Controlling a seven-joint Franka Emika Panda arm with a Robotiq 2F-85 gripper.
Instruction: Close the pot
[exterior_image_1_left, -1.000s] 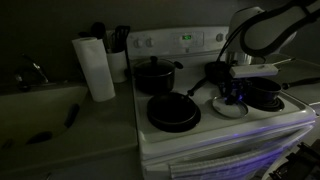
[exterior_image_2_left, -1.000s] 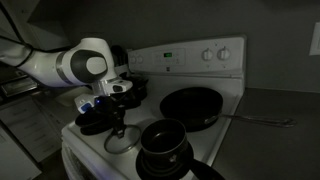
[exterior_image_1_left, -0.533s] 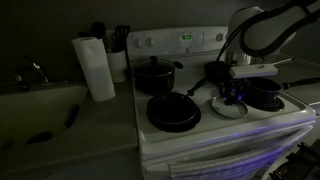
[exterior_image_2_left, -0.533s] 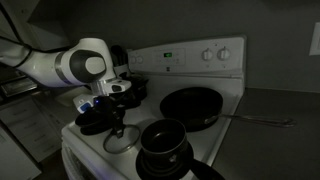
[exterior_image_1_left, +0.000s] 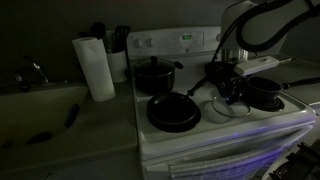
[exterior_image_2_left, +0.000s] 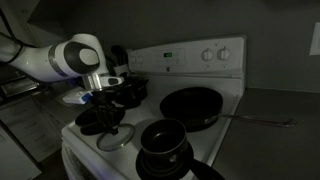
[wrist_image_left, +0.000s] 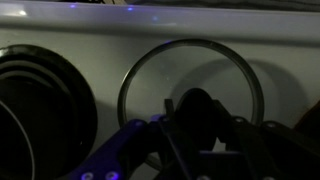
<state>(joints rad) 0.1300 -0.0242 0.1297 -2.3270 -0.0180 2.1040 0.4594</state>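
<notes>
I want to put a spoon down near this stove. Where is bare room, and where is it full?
Bare: the counter in front of the paper towel roll, up to the stove; also the far counter behind the handle of the frying pan. Crowded: the stove top, full of pans, with the glass lid held just above it.

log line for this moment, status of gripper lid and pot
gripper: low over glass lid, holding it | glass lid: just above stovetop beside pot | pot: uncovered
</notes>
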